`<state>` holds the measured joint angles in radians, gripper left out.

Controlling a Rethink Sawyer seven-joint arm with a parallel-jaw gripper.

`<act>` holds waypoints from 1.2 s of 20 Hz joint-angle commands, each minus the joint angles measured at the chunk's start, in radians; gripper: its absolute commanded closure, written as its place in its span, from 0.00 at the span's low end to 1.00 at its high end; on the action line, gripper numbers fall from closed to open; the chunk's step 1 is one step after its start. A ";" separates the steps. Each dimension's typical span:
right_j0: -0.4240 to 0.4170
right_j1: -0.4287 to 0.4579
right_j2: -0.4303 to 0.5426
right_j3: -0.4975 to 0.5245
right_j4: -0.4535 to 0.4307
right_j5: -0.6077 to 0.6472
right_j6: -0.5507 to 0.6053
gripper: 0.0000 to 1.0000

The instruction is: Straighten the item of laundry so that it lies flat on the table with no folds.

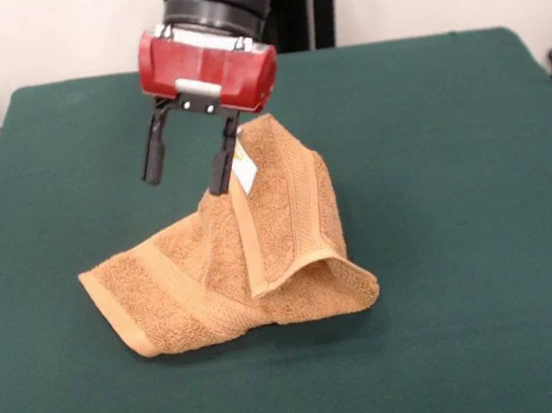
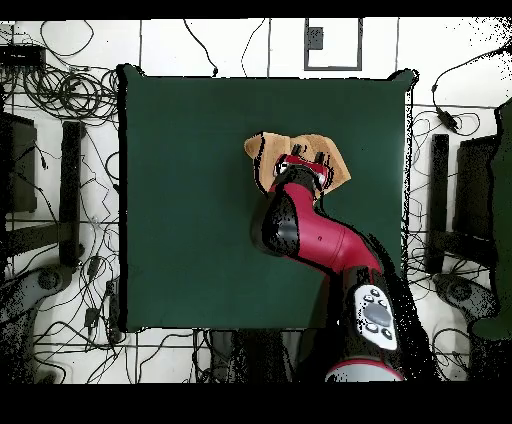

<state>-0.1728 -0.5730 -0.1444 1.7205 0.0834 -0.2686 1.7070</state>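
The orange-tan towel sits crumpled near the middle of the green worktop, one corner, bearing a white label, standing up in a peak. In the front view the gripper hangs spread wide, one finger in front of that peak. From overhead, the red arm hides most of the towel.

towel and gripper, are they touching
Not touching: in the front view the gripper has one jaw only in front of the raised towel corner by the white label.
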 commanded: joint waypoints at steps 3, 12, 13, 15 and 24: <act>-0.229 0.048 0.442 0.115 -0.066 0.284 0.148 0.00; -0.283 0.060 0.526 0.091 -0.046 0.435 0.084 0.00; -0.284 0.059 0.528 0.082 -0.047 0.450 0.079 0.00; -0.285 0.058 0.528 0.071 -0.049 0.474 0.071 0.00; -0.288 0.066 0.522 0.017 -0.051 0.558 0.042 0.00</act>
<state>-0.4868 -0.5250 0.2551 1.7438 0.0505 0.1416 1.7070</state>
